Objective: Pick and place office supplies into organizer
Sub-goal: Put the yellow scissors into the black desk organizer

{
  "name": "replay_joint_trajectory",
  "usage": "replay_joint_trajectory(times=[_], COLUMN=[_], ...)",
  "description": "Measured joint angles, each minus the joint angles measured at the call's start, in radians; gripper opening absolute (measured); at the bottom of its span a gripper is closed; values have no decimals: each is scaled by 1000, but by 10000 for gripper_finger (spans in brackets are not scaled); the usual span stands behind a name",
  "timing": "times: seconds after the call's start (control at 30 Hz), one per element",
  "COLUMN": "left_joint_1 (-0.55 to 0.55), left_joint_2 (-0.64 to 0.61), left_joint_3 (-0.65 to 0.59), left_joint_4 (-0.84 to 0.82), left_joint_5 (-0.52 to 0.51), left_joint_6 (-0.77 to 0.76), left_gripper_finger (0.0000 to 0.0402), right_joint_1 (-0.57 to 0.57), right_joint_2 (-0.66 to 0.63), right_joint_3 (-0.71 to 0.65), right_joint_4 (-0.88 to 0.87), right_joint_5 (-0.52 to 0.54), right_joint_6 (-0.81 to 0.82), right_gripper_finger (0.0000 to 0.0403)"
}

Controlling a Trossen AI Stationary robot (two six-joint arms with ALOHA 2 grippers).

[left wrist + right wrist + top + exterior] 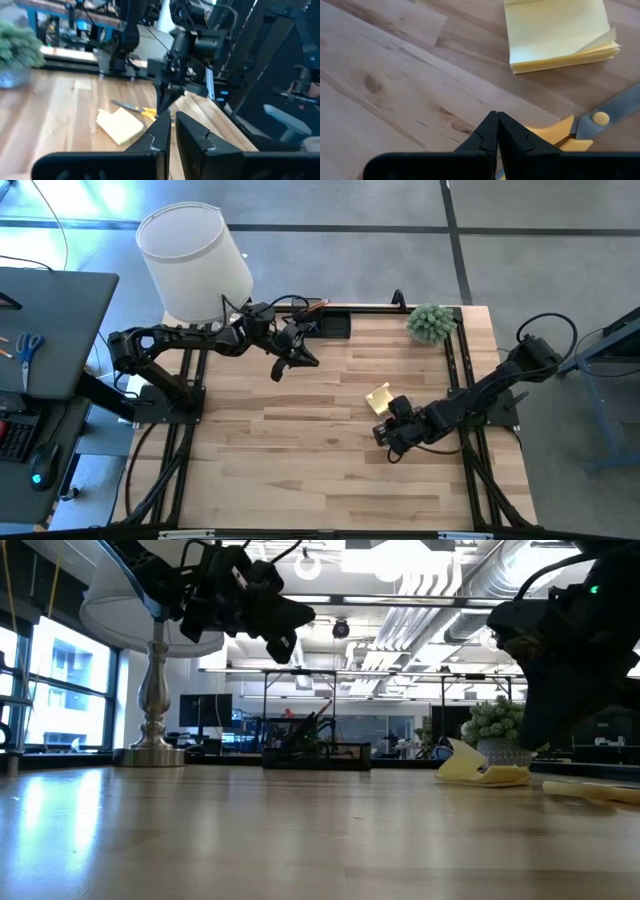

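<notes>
A yellow sticky-note pad [379, 397] lies flat on the wooden table, right of centre, one top sheet curling up [600, 40]. Orange-handled scissors [570, 132] lie flat just beside it. My right gripper [386, 440] is shut, points steeply down and hangs just over the scissors' handle [145, 113]; no touch shows. The black organizer [333, 323] stands at the table's far edge. My left gripper [290, 365] is shut, holds nothing, and floats nearly level above the table in front of the organizer, well clear in the low view [285, 635].
A white-shaded lamp [195, 260] stands at the far left corner and a small green plant [432, 323] at the far right. A side desk [55, 330] on the left carries blue-handled scissors [30, 345]. The table's near half is bare wood [300, 480].
</notes>
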Motion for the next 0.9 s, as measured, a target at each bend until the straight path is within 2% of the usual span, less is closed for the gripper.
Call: replay_joint_trajectory(times=[0.2, 0.37, 0.47, 0.6, 0.77, 0.9], left_joint_1=[-6, -5, -5, -5, -5, -5], left_joint_2=[0, 0, -10, -29, -55, -74], left_joint_3=[0, 0, 0, 0, 0, 0], left_joint_4=[-68, -80, -91, -120, -137, -181], left_joint_5=[21, 9, -62, -160, -204, -228], left_joint_6=[8, 14, 22, 66, 112, 157], left_gripper_finger=[19, 17, 13, 8, 1, 1], right_joint_1=[-1, -55, -139, -295, -505, -646], right_joint_2=[0, -1, -6, -7, -7, -8], right_joint_3=[0, 0, 11, 67, 163, 194], right_joint_4=[4, -34, -37, -36, -32, -25], right_joint_5=[-2, 76, 96, 56, 2, -32], right_joint_6=[-19, -122, -278, -532, -844, -969], right_gripper_finger=[3, 3, 2, 2, 2, 1])
